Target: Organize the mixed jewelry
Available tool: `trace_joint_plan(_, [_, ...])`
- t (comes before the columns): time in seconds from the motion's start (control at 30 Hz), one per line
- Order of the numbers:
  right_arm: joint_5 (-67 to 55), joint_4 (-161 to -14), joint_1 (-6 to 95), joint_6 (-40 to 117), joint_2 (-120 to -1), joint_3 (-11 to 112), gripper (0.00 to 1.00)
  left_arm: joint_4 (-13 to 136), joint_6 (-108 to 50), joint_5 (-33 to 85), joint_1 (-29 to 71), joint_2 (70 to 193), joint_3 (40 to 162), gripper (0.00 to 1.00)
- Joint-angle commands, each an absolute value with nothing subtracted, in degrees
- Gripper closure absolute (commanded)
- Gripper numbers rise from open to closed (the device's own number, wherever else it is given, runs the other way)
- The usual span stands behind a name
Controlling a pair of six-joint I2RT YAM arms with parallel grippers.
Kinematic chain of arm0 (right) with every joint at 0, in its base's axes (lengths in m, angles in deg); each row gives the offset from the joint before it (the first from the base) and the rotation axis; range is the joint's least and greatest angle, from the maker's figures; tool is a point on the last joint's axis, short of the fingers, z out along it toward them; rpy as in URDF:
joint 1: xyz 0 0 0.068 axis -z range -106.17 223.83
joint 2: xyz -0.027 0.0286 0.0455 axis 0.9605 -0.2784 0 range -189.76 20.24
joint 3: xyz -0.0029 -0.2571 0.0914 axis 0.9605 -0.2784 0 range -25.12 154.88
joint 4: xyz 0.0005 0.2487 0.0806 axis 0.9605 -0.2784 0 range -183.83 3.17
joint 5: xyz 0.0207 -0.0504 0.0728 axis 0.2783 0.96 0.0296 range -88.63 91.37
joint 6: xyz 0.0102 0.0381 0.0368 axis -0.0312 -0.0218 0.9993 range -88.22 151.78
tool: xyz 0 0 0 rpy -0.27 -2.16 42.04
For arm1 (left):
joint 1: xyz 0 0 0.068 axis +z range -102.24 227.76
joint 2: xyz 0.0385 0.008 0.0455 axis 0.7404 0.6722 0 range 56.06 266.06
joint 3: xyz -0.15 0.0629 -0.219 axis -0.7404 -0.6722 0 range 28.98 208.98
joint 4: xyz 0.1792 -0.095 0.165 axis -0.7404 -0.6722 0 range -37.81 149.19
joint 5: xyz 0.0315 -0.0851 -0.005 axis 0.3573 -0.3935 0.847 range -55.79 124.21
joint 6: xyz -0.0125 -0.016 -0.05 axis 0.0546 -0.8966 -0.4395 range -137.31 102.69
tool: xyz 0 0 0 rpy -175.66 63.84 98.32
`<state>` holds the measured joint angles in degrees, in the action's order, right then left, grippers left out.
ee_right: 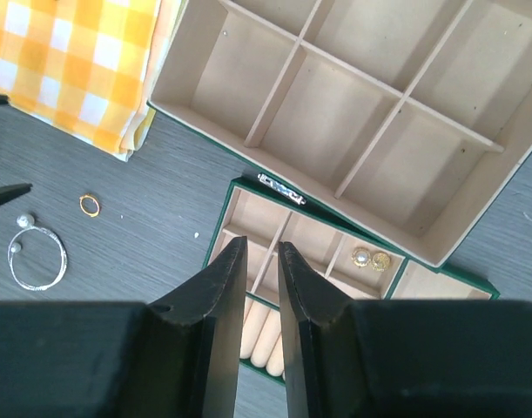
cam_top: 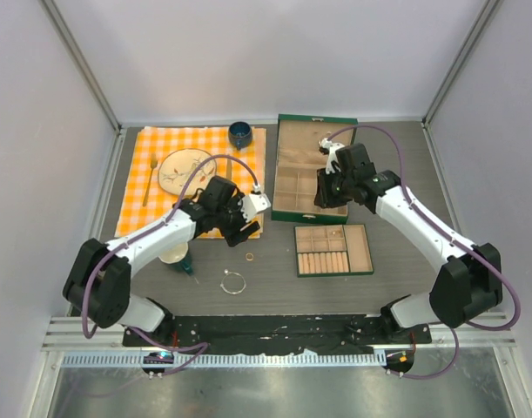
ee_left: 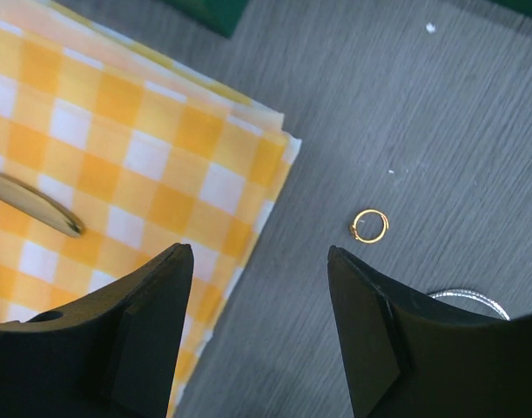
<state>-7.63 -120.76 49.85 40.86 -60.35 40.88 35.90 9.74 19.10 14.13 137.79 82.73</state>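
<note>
Closest to my bases, on the grey wood-grain tabletop (cam_top: 283, 283), lies the thin silver wire bangle (cam_top: 233, 282). It's an open hoop with pearly beads at its ends, hard, springy and nearly flat. Just beyond, not touching it, is the small gold ring (ee_left: 370, 225), a thin smooth loop lying flat near the corner of the yellow-and-white checked cloth (ee_left: 117, 131).

My left jaws hang above the gap between cloth edge and ring, spread wide with nothing between them. The fingers (ee_left: 370, 340) are blunt matte black plastic.

Likely trouble:
- The ring sits so low that thick tips could ride over it or flick it away, maybe under the soft layered cloth edge.
- A tip could catch the cloth and drag it.
- The bangle looks likely to skid or spring out of a pinch.

Further right sits the green beige-lined tray (cam_top: 370, 252) with small cells and padded rolls. Two pea-sized studs (ee_right: 370, 259), one pearly and one gold, lie in one cell. My right jaws hover just beyond the tray, drawn close with a thin slit left and nothing visible in it. If they drop low, they could nudge the light tray and scatter those studs.

Farthest is the green beige-lined box (cam_top: 316, 119) with rigid square dividers.
</note>
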Motion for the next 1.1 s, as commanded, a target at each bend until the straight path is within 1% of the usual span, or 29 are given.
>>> trace_joint_plan(0.0, [-6.98,-116.89,49.75,38.81,-58.42,43.53,0.73,35.54,6.52,20.50,14.19,140.08,81.71,0.34])
trace_joint_plan(0.17, [-6.63,-116.45,49.75,38.72,-59.12,43.62,0.76,36.16,3.62,21.47,13.57,145.08,82.59,0.37])
trace_joint_plan(0.3, [-5.84,-116.18,49.75,38.54,-58.60,42.48,0.77,36.60,2.21,20.77,13.31,146.50,83.47,0.37])
trace_joint_plan(0.77, [-5.31,-115.57,49.75,38.55,-57.71,41.42,0.78,35.46,-1.75,22.00,9.97,148.34,84.09,0.37])
trace_joint_plan(1.07, [-5.40,-115.30,49.75,38.63,-57.01,40.80,0.78,35.46,-1.49,22.96,9.79,149.75,84.17,0.41])
